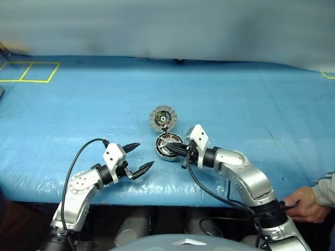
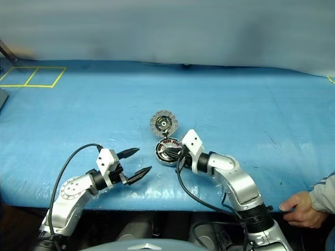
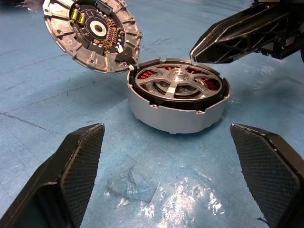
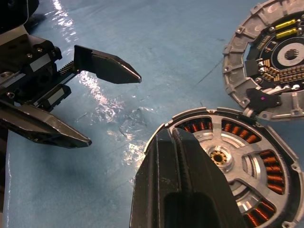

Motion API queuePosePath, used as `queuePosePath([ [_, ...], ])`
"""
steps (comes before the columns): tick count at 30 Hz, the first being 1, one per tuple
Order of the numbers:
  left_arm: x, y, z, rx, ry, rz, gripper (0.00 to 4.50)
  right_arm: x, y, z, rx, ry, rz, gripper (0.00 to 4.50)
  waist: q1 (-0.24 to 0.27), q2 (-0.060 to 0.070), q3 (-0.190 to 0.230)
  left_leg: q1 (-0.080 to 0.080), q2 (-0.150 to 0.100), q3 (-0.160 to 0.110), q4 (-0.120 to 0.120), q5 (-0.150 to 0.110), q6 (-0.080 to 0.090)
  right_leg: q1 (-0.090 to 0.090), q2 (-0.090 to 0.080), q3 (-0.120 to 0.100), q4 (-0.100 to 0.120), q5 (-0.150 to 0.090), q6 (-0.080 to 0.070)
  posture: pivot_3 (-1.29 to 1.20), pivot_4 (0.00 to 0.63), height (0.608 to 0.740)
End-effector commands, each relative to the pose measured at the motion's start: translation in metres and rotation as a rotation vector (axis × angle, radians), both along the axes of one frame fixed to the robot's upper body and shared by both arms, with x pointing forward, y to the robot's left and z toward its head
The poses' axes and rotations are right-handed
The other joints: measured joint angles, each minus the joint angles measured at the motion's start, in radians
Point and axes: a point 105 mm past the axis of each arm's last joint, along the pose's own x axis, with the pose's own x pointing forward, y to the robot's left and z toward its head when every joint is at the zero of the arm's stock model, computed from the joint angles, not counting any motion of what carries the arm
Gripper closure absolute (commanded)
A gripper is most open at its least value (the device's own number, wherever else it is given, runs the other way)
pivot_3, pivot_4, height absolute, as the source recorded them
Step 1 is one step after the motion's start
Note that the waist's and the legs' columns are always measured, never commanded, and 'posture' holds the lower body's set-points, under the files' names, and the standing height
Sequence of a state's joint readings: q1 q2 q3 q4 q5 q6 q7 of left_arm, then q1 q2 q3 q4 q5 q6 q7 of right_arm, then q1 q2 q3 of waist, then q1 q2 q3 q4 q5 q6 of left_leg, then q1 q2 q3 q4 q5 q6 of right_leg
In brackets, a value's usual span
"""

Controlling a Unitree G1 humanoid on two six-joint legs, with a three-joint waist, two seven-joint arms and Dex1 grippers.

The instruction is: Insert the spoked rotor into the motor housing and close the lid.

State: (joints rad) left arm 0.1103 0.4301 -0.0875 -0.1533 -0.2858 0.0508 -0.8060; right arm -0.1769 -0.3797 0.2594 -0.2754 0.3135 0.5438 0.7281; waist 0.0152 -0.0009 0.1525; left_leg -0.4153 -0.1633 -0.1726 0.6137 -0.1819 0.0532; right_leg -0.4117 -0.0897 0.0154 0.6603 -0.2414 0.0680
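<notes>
The spoked rotor [image 3: 176, 86] is seen already seated inside the motor housing [image 3: 176, 110], its dark rim flush within the silver wall and copper windings showing between its spokes. The housing stands on the blue table [image 1: 251, 104], near the middle of the near edge. The lid [image 3: 92, 33] lies swung open on the far side of the housing, inner face up, joined to it at the hinge; it is judged to be left so because closing has not yet been done.

The right gripper [image 4: 178, 152] is held with its fingers pressed together, empty, its tip resting over the middle of the housing, directly above the rotor. From this placement it is judged that the rotor is being pressed or checked in its seat, though contact cannot be confirmed.

The left gripper [image 1: 137, 157] is held with its fingers spread wide apart, gripping nothing, to the left of the housing and apart from it, pointed toward it. It is probably kept ready there to steady the housing or to swing the lid.
</notes>
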Motion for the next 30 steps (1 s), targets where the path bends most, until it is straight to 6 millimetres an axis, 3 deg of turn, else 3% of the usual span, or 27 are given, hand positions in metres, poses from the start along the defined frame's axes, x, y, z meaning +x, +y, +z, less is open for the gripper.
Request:
queuePosePath([
  [1,0.002,0.001,0.004,-0.005,-0.03,0.009,0.0,0.001,0.005,0.004,-0.025,-0.047,0.017,4.45,0.0,0.0,0.0,0.0,0.0,0.0,0.0,0.0,0.0,0.0,0.0,0.0,0.0,0.0,0.0,0.0,0.15,0.74],
  [12,0.001,0.001,0.003,-0.002,-0.028,0.007,0.0,0.009,-0.005,-0.016,-0.159,-0.042,-0.047,4.45,0.0,0.0,0.0,0.001,0.0,0.0,0.0,0.0,0.0,0.0,0.0,0.0,0.0,0.0,0.0,0.0,0.15,0.74],
  [21,0.006,0.003,0.013,-0.035,-0.05,0.07,0.0,0.01,-0.005,0.015,0.007,-0.086,-0.067,4.45,-0.001,0.0,0.0,0.0,0.0,0.0,0.0,0.0,0.0,0.0,0.0,0.0,0.0,0.0,0.0,0.0,0.15,0.74],
  [23,0.01,0.004,0.02,-0.057,-0.063,0.1,0.0,0.012,-0.011,0.02,0.015,-0.101,-0.087,4.45,0.0,0.0,0.0,0.0,0.0,0.0,0.0,0.0,0.0,0.0,0.0,0.0,0.0,0.0,0.0,0.0,0.15,0.74],
  [27,0.039,0.018,0.032,-0.064,-0.097,0.282,0.0,0.015,-0.022,0.018,-0.005,-0.102,-0.13,4.45,0.005,0.0,0.0,0.0,0.0,0.0,0.001,0.0,0.0,0.001,0.0,0.0,0.001,0.0,0.001,0.0,0.15,0.74],
  [30,0.057,0.027,0.031,0.0,-0.101,0.387,0.18,0.015,-0.024,0.016,-0.013,-0.097,-0.141,4.49,0.004,0.0,0.0,0.0,0.0,0.0,0.001,0.0,-0.001,0.001,0.001,-0.001,0.001,0.001,0.001,0.0,0.15,0.74],
])
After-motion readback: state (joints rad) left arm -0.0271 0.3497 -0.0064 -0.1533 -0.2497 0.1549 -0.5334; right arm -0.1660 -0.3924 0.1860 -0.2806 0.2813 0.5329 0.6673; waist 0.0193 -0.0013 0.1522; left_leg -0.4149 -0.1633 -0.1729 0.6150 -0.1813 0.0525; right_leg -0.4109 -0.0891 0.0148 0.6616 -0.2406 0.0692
